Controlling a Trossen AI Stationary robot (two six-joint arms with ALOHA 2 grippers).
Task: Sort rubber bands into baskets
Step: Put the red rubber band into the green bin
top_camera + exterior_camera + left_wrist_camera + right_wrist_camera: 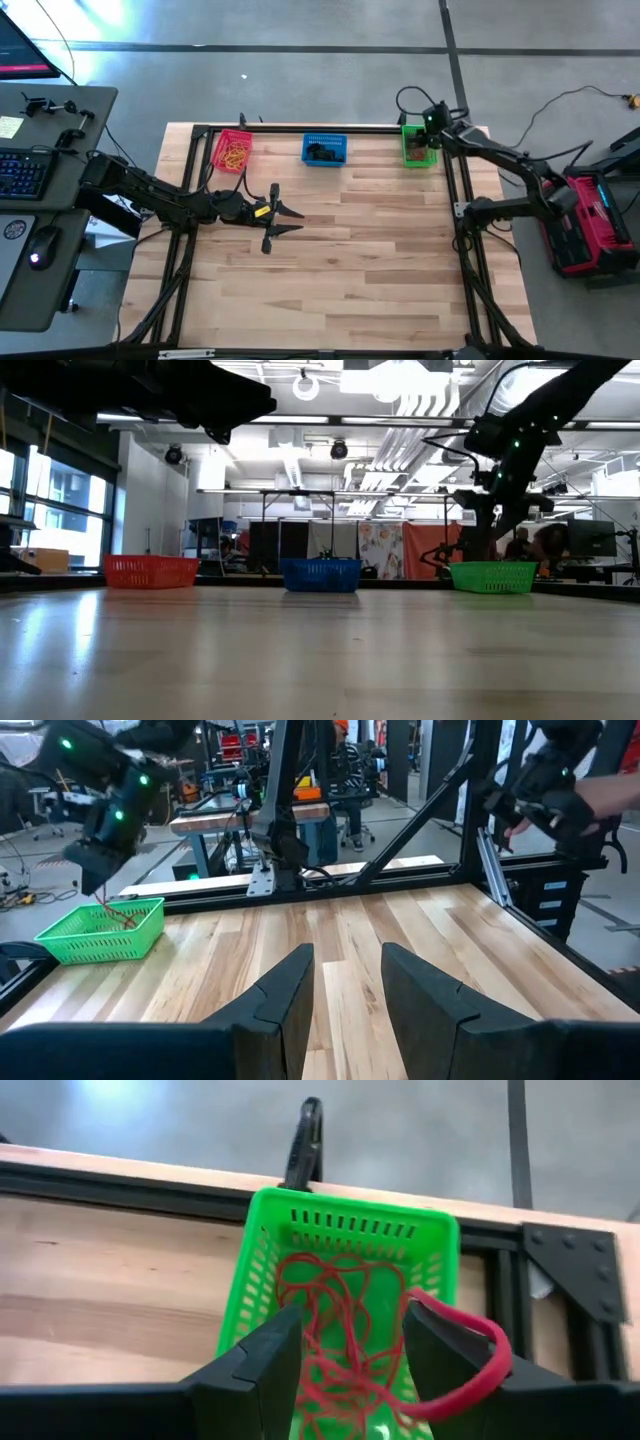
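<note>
Right jaws (345, 1350): mine, apart over green basket (262, 1260); red band (470, 1370) snagged on one finger.
Left jaws (345, 995): apart, empty, mid-bench.
Release: shake it free, lift straight.

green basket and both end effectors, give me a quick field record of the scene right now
green basket: far right of table, holds red-orange rubber bands
right end effector: above green basket, open, a red band looped on one finger
left end effector: open, empty, over bare table
red-pink basket: yellow-tan bands
blue basket: dark bands
</note>
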